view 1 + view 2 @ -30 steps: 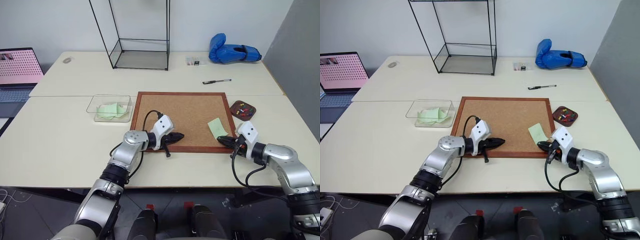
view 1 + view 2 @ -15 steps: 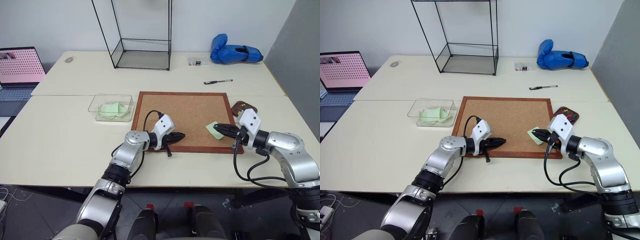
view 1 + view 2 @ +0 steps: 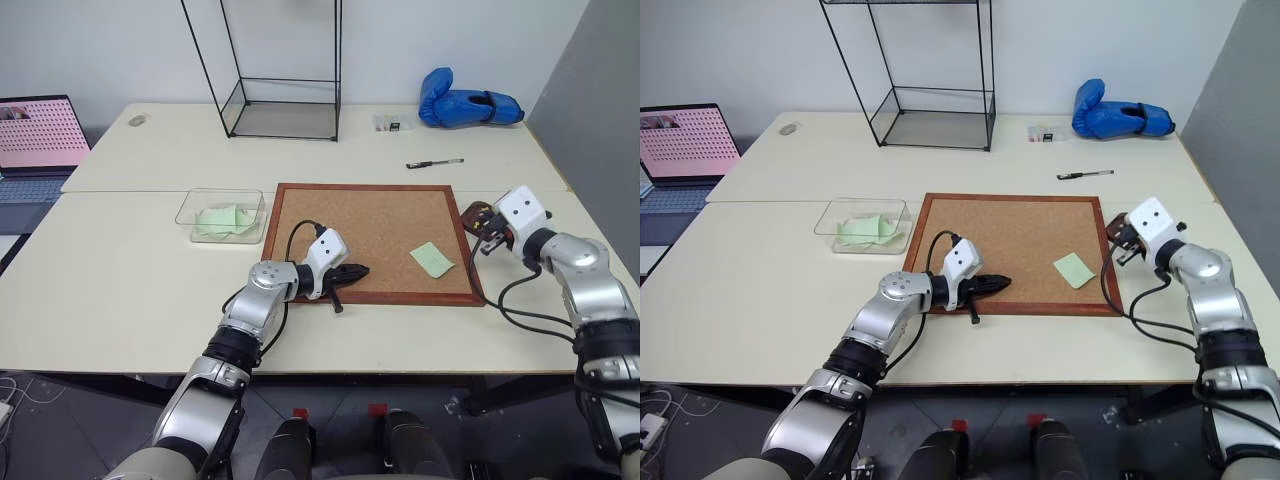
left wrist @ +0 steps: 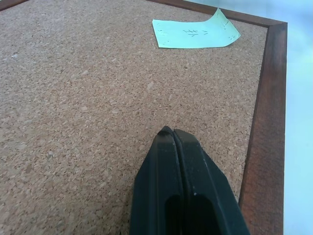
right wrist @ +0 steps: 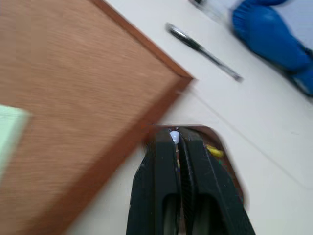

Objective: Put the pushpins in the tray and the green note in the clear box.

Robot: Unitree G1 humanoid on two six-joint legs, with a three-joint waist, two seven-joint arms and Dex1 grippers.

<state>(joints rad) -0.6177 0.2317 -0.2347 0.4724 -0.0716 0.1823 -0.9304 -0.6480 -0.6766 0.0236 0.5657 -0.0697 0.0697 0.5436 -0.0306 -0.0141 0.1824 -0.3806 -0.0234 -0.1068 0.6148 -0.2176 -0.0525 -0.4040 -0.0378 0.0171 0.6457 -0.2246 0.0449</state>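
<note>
The green note (image 3: 432,259) lies loose on the corkboard's right part, one corner curled in the left wrist view (image 4: 195,34). My right gripper (image 3: 486,224) hovers over the small reddish-brown tray (image 5: 226,166) just off the board's right edge. It is shut, with a tiny bluish pushpin (image 5: 173,136) pinched at its tips. A yellow pin (image 5: 214,152) lies in the tray. My left gripper (image 3: 355,272) is shut and empty, resting low over the board's near edge. The clear box (image 3: 190,208) sits left of the board with crumpled pale green papers inside.
The corkboard (image 3: 370,225) has a raised wooden frame. Behind it lie a pen (image 3: 433,163), a blue boxing glove (image 3: 465,103) and a tall black wire-framed glass case (image 3: 280,118). A laptop (image 3: 35,140) stands at the far left.
My right gripper has left the note's near corner and swung right and away, ending above the tray. The note stays on the board. The left arm has not moved.
</note>
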